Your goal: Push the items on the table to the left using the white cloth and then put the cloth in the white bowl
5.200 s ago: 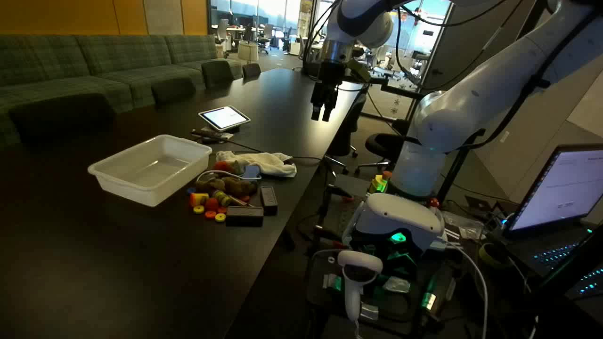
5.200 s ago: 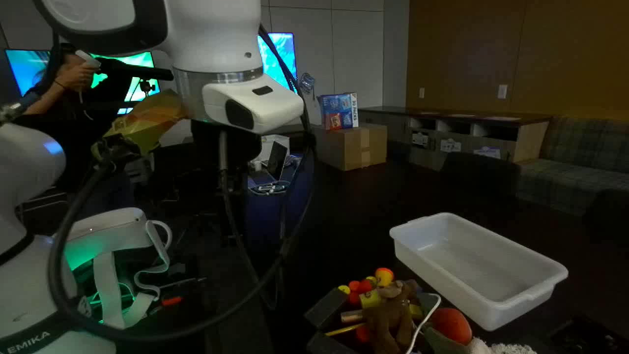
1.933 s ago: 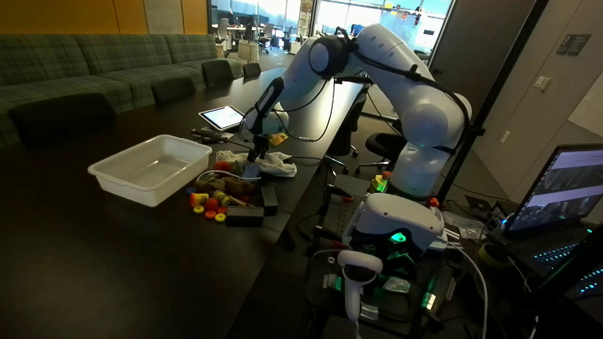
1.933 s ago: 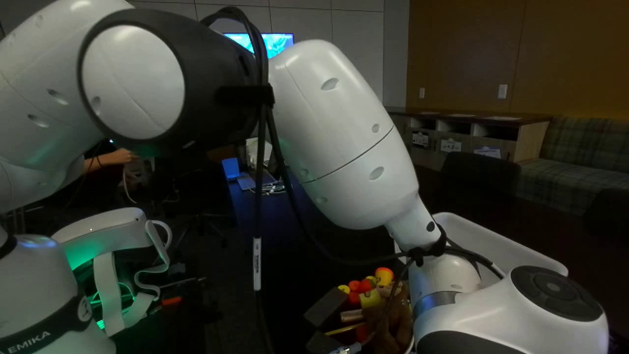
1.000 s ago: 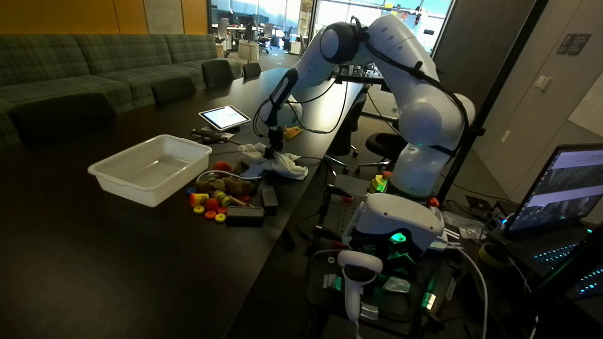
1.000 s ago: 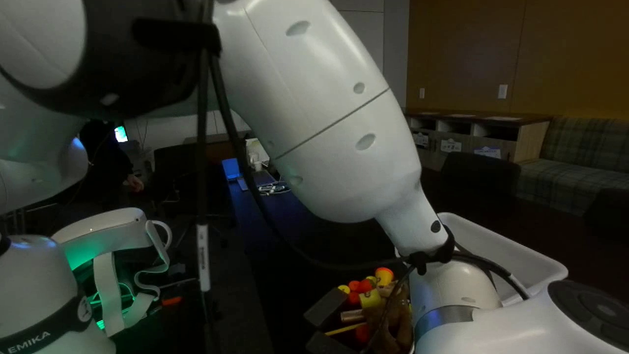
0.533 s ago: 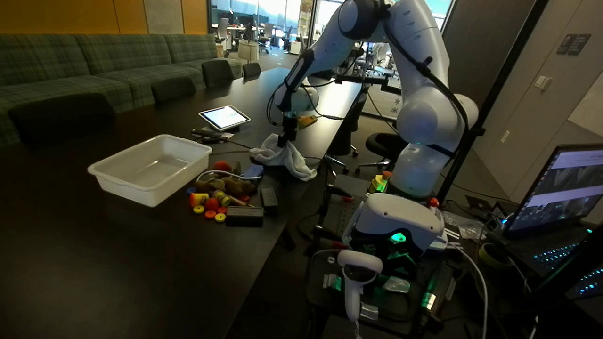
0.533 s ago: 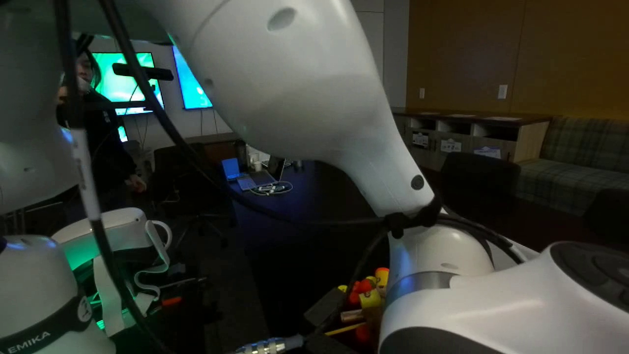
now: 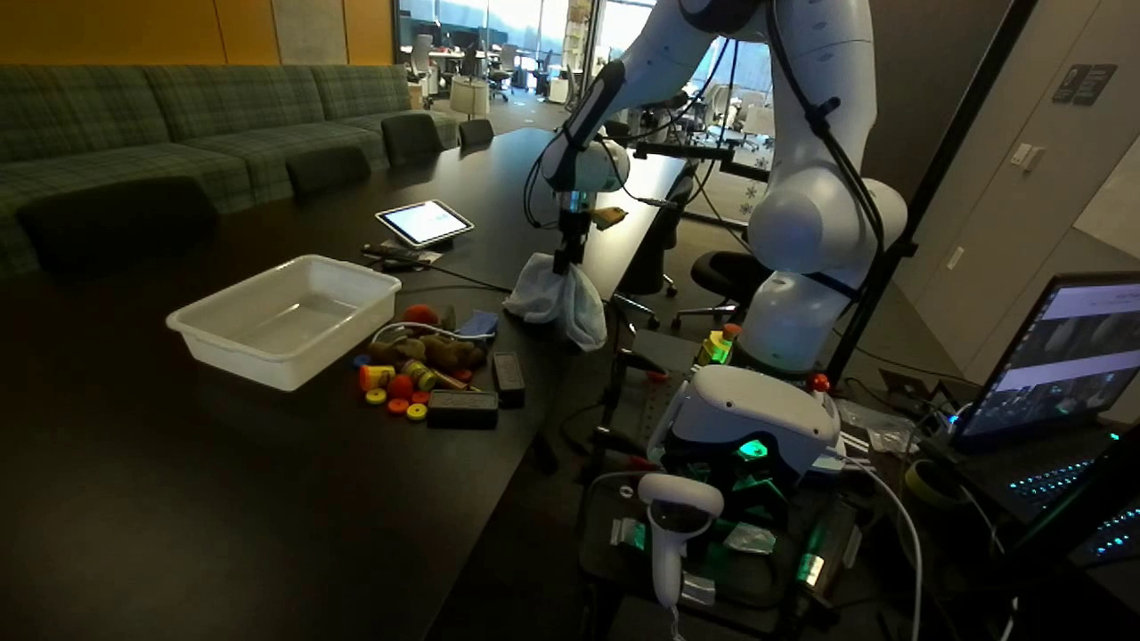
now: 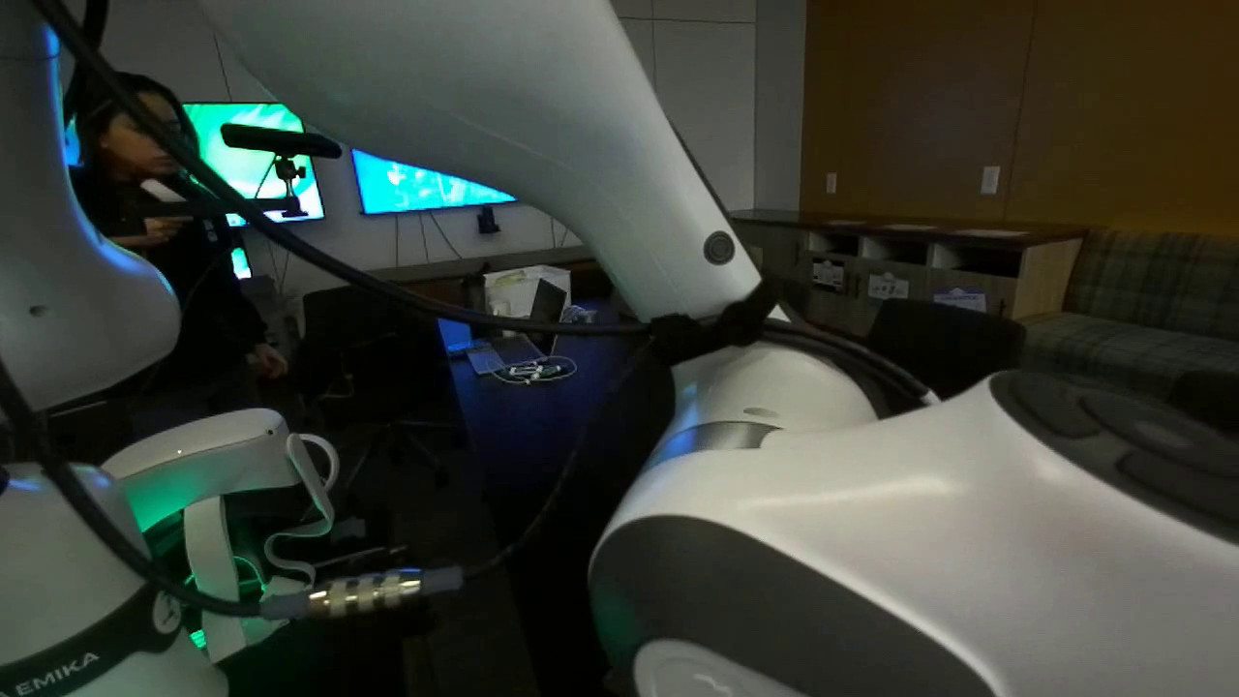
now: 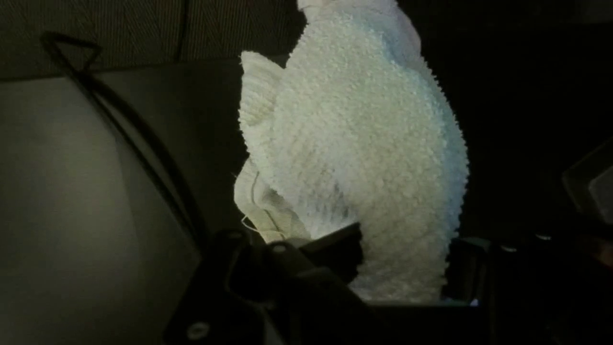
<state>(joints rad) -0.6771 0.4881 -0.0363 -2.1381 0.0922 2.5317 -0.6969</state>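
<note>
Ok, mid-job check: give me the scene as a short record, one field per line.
Gripper: closed on the white cloth
Cloth: bunched, hanging in folds; contact with table unclear
Items: brown toy, two black blocks, yellow discs among others, beside white bin
Bin: rectangular, on the table; cloth not in it
Tablet: screen lit
Next, likely: sweep items, then cloth into bin

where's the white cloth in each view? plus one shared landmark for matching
In an exterior view: white cloth near the centre, gathered under the gripper.
In an exterior view: not visible; the arm fills much of the picture.
Wrist view: white cloth from the top edge down the middle, slightly right, into the gripper.
Landmark: the gripper, in both pictures showing the white cloth.
</note>
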